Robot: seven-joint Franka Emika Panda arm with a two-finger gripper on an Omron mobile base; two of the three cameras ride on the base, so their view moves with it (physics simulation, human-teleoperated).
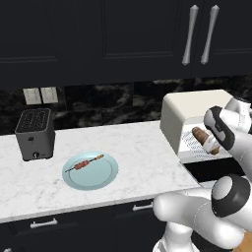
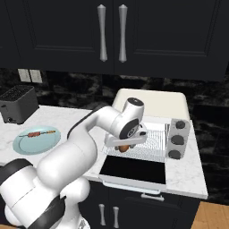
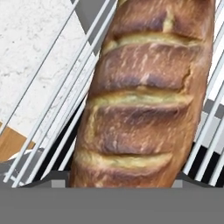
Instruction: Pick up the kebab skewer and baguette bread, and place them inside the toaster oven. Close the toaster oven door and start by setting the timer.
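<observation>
Orange-brown and scored across its crust, the baguette bread [image 3: 148,96] lies straight ahead of the gripper [image 2: 121,147], close up over the wire rack [image 3: 52,118] of the toaster oven [image 2: 154,107], whose door [image 2: 134,171] hangs open below the hand. Whether the fingers clamp the loaf or merely sit at it I cannot tell, as the tips are hidden. Well off to the hand's left, the kebab skewer [image 1: 87,163] rests on a pale blue plate [image 1: 101,178].

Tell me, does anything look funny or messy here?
Nothing is spilled or broken. The kebab skewer lies neatly on its blue plate, and the baguette bread sits over the pulled-out wire rack of the toaster oven, whose door hangs open.
</observation>
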